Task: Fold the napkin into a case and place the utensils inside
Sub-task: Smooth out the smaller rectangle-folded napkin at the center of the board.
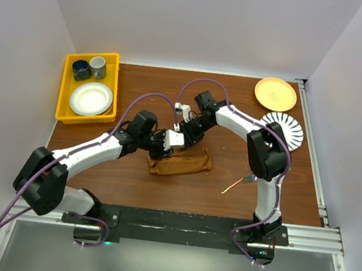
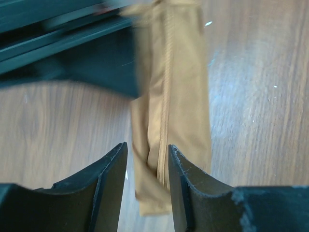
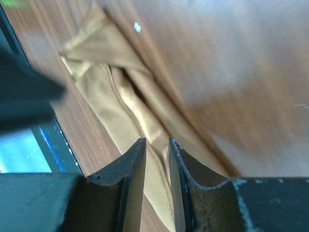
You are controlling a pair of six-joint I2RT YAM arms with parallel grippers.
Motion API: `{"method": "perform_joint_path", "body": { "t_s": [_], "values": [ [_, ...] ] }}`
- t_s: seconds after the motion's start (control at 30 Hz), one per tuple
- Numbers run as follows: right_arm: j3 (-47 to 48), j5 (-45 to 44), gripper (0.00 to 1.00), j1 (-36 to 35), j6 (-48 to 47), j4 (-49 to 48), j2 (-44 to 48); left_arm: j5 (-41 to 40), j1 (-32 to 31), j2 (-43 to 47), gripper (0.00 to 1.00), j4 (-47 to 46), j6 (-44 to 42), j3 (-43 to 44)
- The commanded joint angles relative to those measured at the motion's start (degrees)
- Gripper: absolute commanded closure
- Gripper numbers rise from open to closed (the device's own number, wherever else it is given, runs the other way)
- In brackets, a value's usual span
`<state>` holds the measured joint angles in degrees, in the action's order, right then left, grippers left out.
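Note:
The rust-brown napkin (image 1: 179,162) lies folded into a narrow strip, the case, on the wooden table in front of both grippers. It shows in the left wrist view (image 2: 183,87) and in the right wrist view (image 3: 120,96) with a seam running along it. My left gripper (image 1: 166,142) (image 2: 147,147) hovers over one end of the strip, jaws apart and empty. My right gripper (image 1: 184,132) (image 3: 157,141) hovers over the strip, jaws narrowly apart and empty. A thin utensil (image 1: 235,184) with a greenish handle lies on the table to the right of the case.
A yellow tray (image 1: 63,91) at the back left holds a white plate (image 1: 91,99) and two cups (image 1: 81,69). A yellow plate (image 1: 275,93) and a white striped plate (image 1: 288,130) sit at the back right. White walls enclose the table.

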<state>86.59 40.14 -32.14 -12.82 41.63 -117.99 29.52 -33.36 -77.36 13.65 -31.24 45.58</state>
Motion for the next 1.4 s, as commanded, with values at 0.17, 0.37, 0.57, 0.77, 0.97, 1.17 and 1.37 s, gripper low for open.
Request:
{"method": "perform_joint_path", "body": {
  "t_s": [0.17, 0.37, 0.57, 0.77, 0.97, 1.17, 1.37],
  "values": [
    [6.6, 0.2, 0.70, 1.5, 2.6, -2.0, -2.9, -6.7, -8.6, -6.1, 0.54, -5.6, -10.1, 2.9],
    [6.2, 0.0, 0.70, 1.3, 2.4, -3.7, -5.7, -6.7, -9.4, -10.3, 0.53, -3.8, -12.6, 5.5],
    [5.3, 0.4, 0.71, 1.0, 1.5, -4.0, -6.4, -6.2, -10.2, -13.6, 0.54, -2.8, -13.3, 7.3],
    [3.6, 0.9, 0.72, 0.8, 0.9, -4.1, -5.8, -5.5, -10.4, -15.4, 0.54, -2.4, -14.2, 7.8],
    [2.4, 1.1, 0.74, 0.3, 0.7, -4.4, -5.7, -5.0, -10.4, -16.5, 0.61, -2.5, -14.6, 7.5],
    [1.7, 1.5, 0.76, -0.2, 0.0, -4.3, -5.4, -5.5, -10.4, -17.6, 0.74, -3.0, -15.2, 7.4],
    [1.6, 1.3, 0.78, -0.5, -0.7, -4.1, -5.3, -5.5, -10.4, -18.3, 0.77, -3.0, -15.2, 7.8]
  ]
}}
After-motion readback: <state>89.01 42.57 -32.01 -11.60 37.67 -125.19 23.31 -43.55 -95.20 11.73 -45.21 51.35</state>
